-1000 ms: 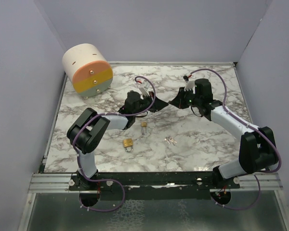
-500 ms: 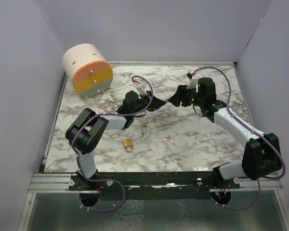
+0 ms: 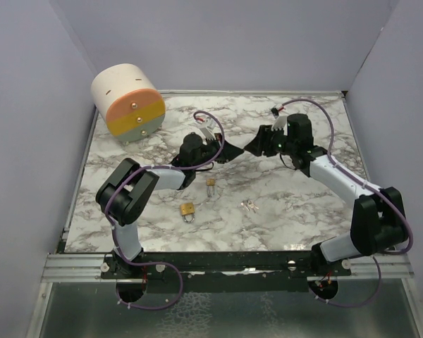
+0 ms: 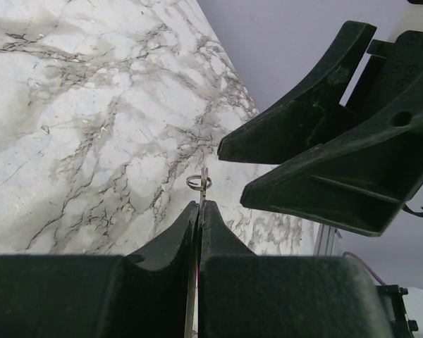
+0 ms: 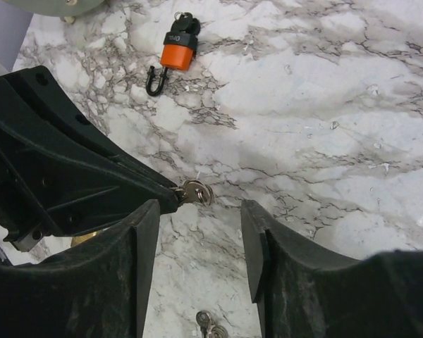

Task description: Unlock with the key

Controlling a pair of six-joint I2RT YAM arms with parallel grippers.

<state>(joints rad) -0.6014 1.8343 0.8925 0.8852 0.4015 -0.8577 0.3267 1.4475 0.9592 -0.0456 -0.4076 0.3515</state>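
Observation:
My left gripper (image 4: 199, 204) is shut on a small silver key (image 4: 201, 183); its head and ring stick out past the fingertips. In the right wrist view that key (image 5: 195, 191) shows at the tip of the left gripper (image 5: 170, 196). My right gripper (image 5: 197, 218) is open, and the key sits just ahead of the gap, near its left finger. From above, the two grippers meet tip to tip at the table's middle, left gripper (image 3: 233, 151) and right gripper (image 3: 254, 146). A brass padlock (image 3: 188, 209) lies nearer the front. An orange padlock (image 5: 178, 48) lies beyond the left gripper.
A small padlock (image 3: 211, 183) lies below the left arm, and spare keys (image 3: 249, 205) lie on the marble to its right. A drum (image 3: 127, 102) with orange, yellow and grey bands stands at the back left corner. Walls enclose three sides of the table.
My right gripper was shut against the left gripper's tip; it has opened and drawn back slightly. The left gripper stays shut on the key.

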